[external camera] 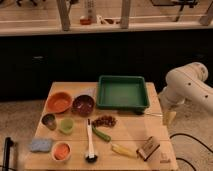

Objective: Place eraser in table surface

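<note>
The eraser (148, 148), a small block with a tan top and a dark side, lies on the pale wooden table surface (135, 132) near its front right corner, just right of a yellow corn (122, 149). My white arm (190, 85) comes in from the right. My gripper (169, 117) hangs pointing down beside the table's right edge, level with the tray's front right corner, well above and behind the eraser. It holds nothing that I can see.
A green tray (122, 92) stands at the back right. An orange bowl (59, 102), dark red bowl (83, 105), metal cup (49, 121), green cup (66, 125), blue-grey sponge (41, 145), orange cup (61, 150), white-handled brush (90, 145) and green vegetable (101, 133) fill the left and middle.
</note>
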